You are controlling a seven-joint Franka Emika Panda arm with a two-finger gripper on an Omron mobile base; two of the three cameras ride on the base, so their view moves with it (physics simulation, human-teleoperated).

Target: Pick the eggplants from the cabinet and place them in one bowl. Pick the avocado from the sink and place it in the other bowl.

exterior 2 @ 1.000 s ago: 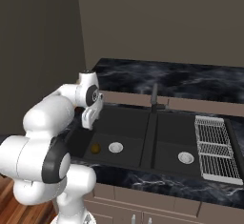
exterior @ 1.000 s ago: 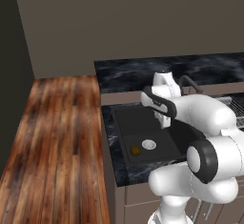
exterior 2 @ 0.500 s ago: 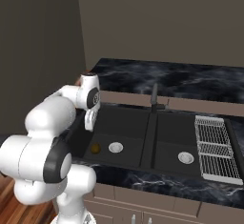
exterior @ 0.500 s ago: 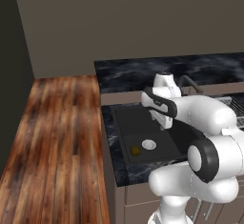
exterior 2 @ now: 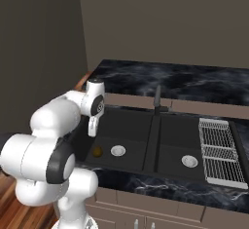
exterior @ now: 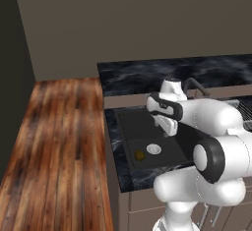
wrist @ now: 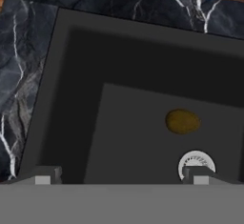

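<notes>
Hanging above the left basin of the double sink [exterior 2: 151, 140], the gripper [wrist: 119, 173] points down at the basin floor, its two light grey fingertips [wrist: 47, 173] spread wide with nothing between them. In the hand view the avocado [wrist: 182, 121], a small brownish-green lump, lies on the dark sink floor ahead of the claw and nearer its right fingertip, clear of both tips. Just beside the avocado, closer to that same fingertip, sits the round drain [wrist: 194, 162], partly hidden by the tip. From the right base view the avocado [exterior 2: 97, 151] lies below the claw [exterior 2: 92, 128], next to the drain [exterior 2: 117, 150]. A faucet [exterior 2: 157, 99] stands behind the divider, off to the claw's far side, and a wire drying rack [exterior 2: 219, 150] lies well apart over the right end of the sink.
</notes>
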